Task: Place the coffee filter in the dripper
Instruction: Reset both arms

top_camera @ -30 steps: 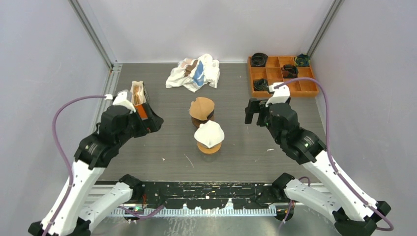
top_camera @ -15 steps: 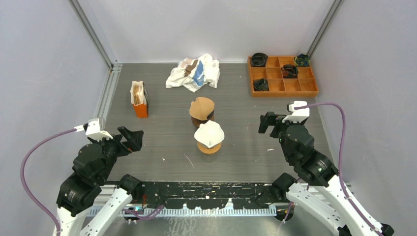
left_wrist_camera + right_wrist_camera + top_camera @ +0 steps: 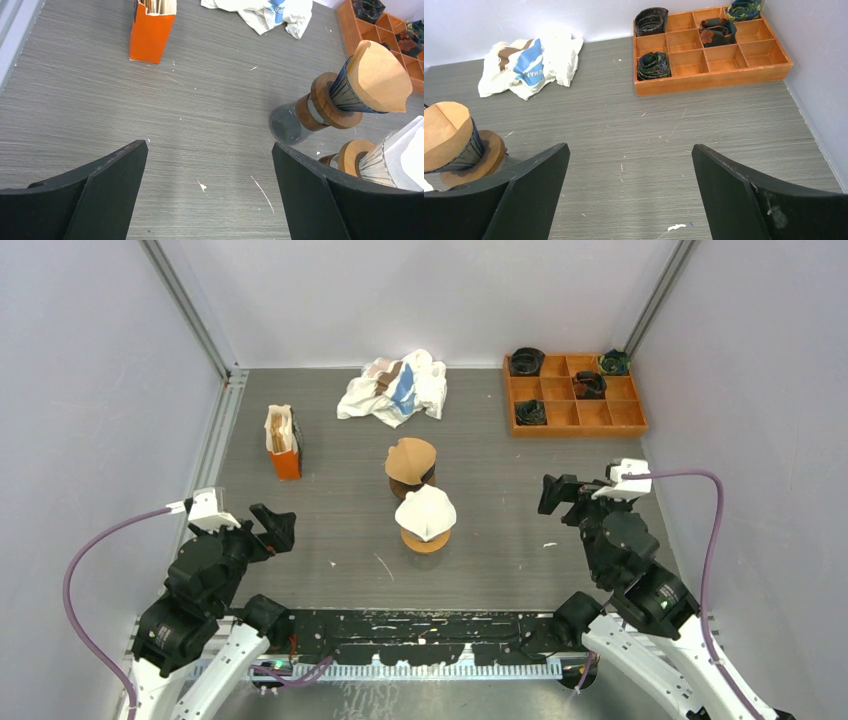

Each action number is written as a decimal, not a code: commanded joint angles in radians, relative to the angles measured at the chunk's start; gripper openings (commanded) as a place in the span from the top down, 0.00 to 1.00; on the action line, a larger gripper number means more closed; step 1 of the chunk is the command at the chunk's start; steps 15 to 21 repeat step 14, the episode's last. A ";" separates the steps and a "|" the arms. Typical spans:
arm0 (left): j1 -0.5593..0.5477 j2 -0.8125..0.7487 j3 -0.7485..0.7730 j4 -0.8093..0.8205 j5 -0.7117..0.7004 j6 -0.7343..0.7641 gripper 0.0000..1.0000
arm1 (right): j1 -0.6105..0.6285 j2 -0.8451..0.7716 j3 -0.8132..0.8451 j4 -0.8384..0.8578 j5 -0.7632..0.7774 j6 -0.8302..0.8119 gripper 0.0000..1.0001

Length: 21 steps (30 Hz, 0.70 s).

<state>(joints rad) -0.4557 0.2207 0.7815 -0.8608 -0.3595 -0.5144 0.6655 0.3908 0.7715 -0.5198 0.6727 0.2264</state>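
From above, the left gripper [image 3: 275, 525] and right gripper [image 3: 560, 492] both stand spread wide and hold nothing, each low on its own side of the table. Between them, well apart from either, two drippers stand upright in line: the far dripper [image 3: 418, 476] wears a brown filter [image 3: 410, 457] and the near dripper [image 3: 426, 538] a white filter [image 3: 425, 508], so the task looks done, or nearly. Neither arm is clearly closer to the pair. The orange filter box [image 3: 285, 455] lies ahead of the left jaws, so that arm is the nearer one for any fresh filter. In the left wrist view, the open left gripper [image 3: 210, 146] frames bare table; the filter box [image 3: 150, 35] sits ahead to its left, and the brown filter [image 3: 377, 77] and white filter [image 3: 407, 155] ahead to its right, cones seated mouth-up in their holders. In the right wrist view, the open right gripper [image 3: 629, 147] also frames bare table, with the brown filter [image 3: 446, 127] off to its left.
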 commanded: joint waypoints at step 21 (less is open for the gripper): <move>0.006 0.001 0.011 0.073 -0.025 0.013 0.01 | -0.001 -0.033 -0.002 0.077 0.037 -0.026 0.00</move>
